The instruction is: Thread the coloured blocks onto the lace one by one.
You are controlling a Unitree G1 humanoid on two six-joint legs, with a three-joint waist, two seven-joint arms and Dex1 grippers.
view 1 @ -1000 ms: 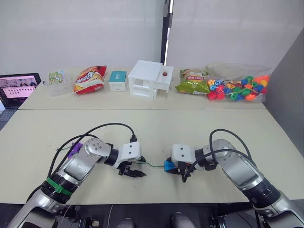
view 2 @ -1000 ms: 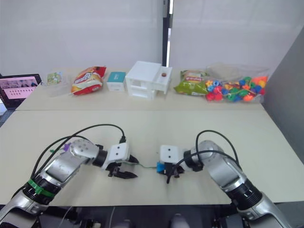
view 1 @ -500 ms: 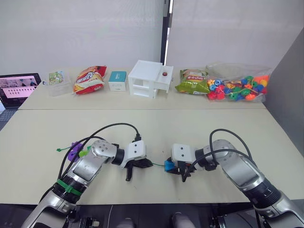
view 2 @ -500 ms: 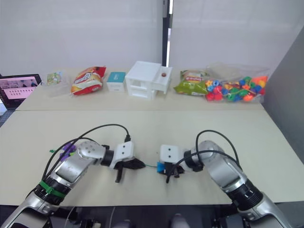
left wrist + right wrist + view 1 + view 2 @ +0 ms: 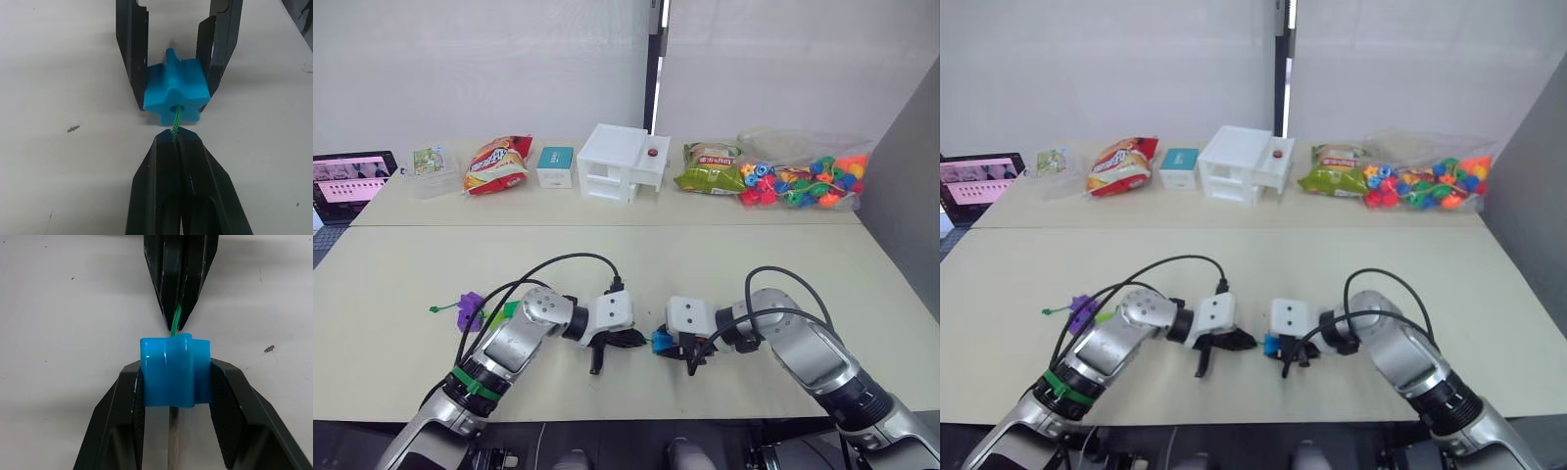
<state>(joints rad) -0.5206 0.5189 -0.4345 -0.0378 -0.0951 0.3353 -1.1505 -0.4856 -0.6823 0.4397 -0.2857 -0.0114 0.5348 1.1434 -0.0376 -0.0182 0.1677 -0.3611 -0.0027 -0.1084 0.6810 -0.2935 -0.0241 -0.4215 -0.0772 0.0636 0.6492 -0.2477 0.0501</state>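
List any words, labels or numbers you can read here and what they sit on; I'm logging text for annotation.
No text can be read in these pictures.
Red snack bag: printed lettering, too small to read.
Green snack bag: red label, too blurred to read.
Teal box: white label, unreadable.
Laptop screen: content too small.
Blue block, lace: no markings.

I see the small blue plastic block (image 5: 1271,344) in the right gripper (image 5: 1288,360) on the beige tabletop (image 5: 1253,264); left gripper (image 5: 1224,348) tip just beside it, purple block (image 5: 1085,312) well left.
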